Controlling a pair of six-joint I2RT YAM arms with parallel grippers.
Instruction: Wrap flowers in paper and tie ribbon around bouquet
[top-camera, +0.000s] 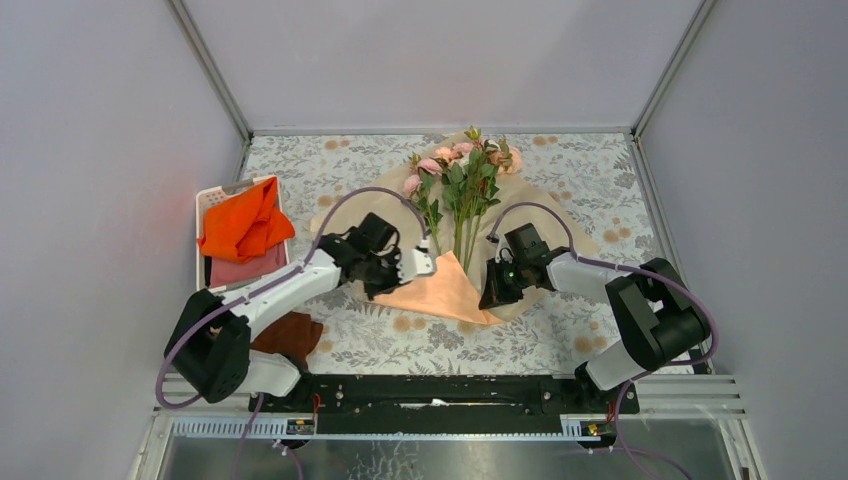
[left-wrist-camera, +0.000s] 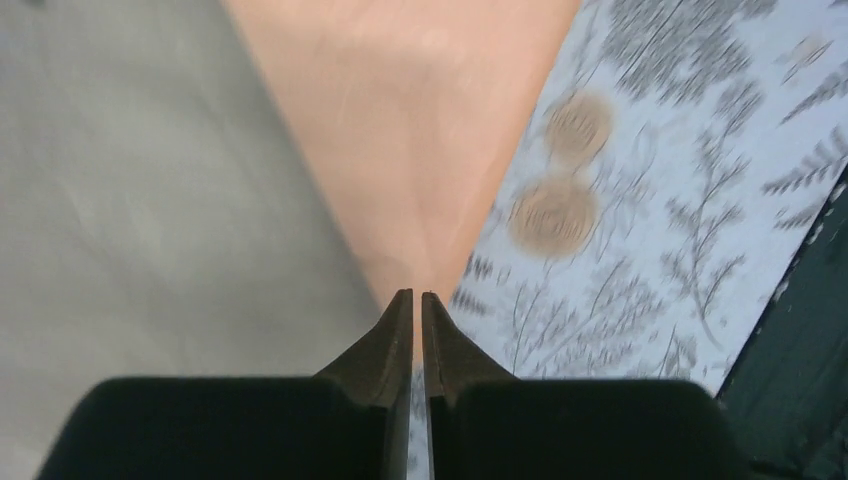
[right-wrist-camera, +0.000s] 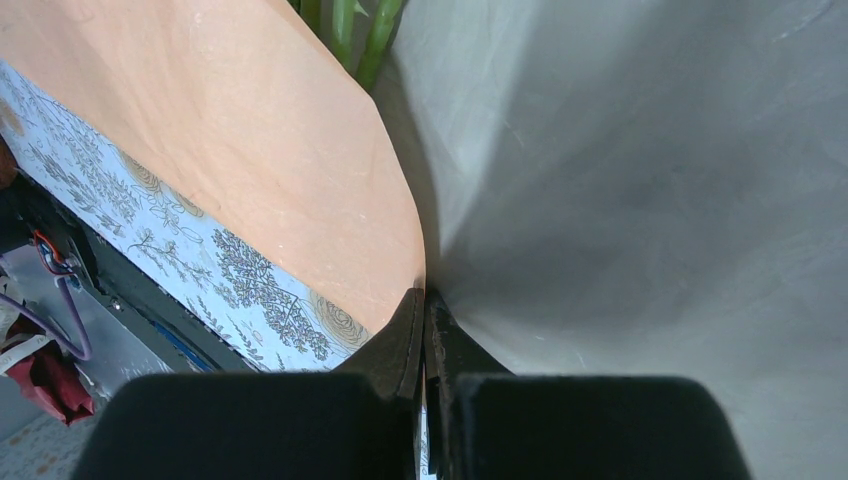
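1. The flowers (top-camera: 462, 175) lie at the middle of the table toward the far side, with the pink heads pointing away and the green stems running toward the near edge
2. The paper (top-camera: 445, 290) is spread under them; its near part is turned up over the stem ends and shows a peach-orange face
3. The left gripper (left-wrist-camera: 416, 295) is on the left of that fold, its fingers nearly together with only a thin slit, and the paper's edge runs right into the tips
4. The right gripper (right-wrist-camera: 421, 293) is on the right of the fold, its fingers pressed together on the paper's edge
5. A white basket (top-camera: 205, 200) at the left holds a bright orange cloth (top-camera: 243, 225)
6. A dark brown cloth (top-camera: 290, 335) lies near the left arm's base
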